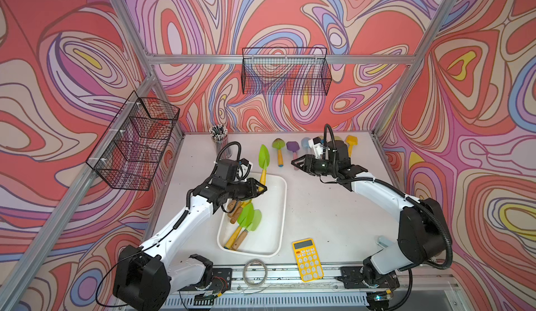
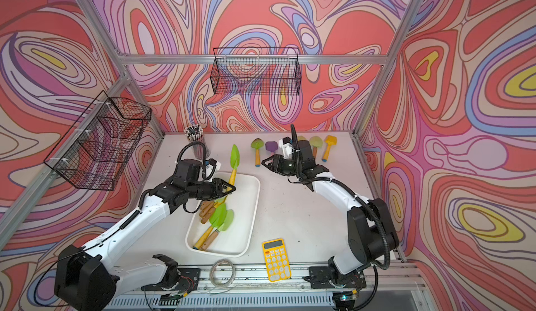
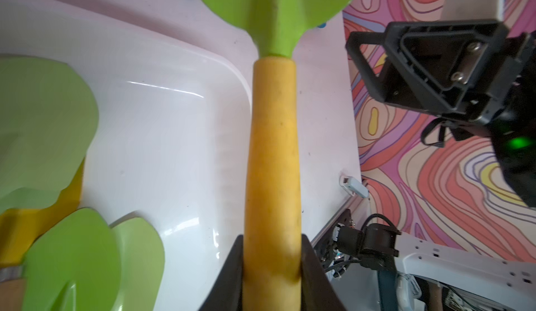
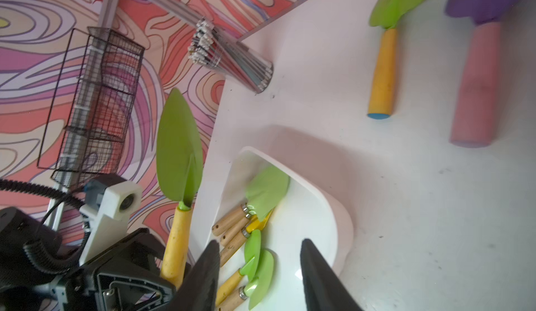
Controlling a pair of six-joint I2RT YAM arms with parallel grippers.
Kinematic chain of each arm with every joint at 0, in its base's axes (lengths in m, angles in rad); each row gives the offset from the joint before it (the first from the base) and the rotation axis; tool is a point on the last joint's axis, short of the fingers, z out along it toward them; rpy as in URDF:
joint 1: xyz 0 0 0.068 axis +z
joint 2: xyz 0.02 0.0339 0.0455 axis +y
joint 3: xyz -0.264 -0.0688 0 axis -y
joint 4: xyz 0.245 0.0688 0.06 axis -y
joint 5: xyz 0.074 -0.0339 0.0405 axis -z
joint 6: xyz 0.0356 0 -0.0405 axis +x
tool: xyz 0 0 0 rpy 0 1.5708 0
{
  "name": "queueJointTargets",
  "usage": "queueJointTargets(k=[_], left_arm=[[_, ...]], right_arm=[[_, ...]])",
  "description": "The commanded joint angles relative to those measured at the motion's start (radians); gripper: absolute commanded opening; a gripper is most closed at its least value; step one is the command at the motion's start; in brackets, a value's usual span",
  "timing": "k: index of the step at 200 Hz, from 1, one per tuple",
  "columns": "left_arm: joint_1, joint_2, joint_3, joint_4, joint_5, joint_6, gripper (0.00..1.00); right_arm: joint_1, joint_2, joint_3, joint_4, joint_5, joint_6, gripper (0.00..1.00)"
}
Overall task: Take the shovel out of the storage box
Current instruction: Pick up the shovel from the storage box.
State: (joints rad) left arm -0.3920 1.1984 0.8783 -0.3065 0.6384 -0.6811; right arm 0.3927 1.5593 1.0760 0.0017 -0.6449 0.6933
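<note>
Left wrist view: the left gripper (image 3: 272,242) has its jaws clamped on the yellow handle of the shovel (image 3: 272,150) — one finger on each side, near the handle's end.
Shovel: pointed green blade, yellow handle. In both top views (image 1: 264,155) (image 2: 235,157) the blade points toward the far wall.
Shovel position: the handle crosses above the far rim of the storage box (image 1: 269,237). The blade lies beyond that rim and is raised off the table (image 1: 319,208).
Storage box: white tray by the left arm. It holds the other shovels (image 1: 246,219) — green blades, wooden and yellow handles, heaped toward its left side.
Right gripper (image 4: 260,245): jaws apart with nothing between them. It hangs over the table beyond the box's far right corner and faces the left gripper.
Far edge of table: row of loose shovels (image 1: 279,150), partly hidden behind the right arm.
Near edge: yellow calculator (image 1: 307,260), just beside the box's near right corner.
Far left corner: cup of pencils (image 1: 219,139).
</note>
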Motion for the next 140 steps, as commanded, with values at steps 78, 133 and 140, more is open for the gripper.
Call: queueJointTargets(k=[78,133,140], left_arm=[[0.013,0.02,-0.148,0.707,0.234,-0.399,0.0],[0.012,0.036,-0.177,0.841,0.274,-0.481,0.0],[0.012,0.038,-0.179,0.848,0.278,-0.485,0.0]], right_arm=[[0.076,0.084,0.012,0.375,-0.219,0.168,0.52],[0.076,0.135,0.014,0.557,-0.277,0.29,0.51],[0.076,0.141,0.012,0.587,-0.282,0.309,0.51]])
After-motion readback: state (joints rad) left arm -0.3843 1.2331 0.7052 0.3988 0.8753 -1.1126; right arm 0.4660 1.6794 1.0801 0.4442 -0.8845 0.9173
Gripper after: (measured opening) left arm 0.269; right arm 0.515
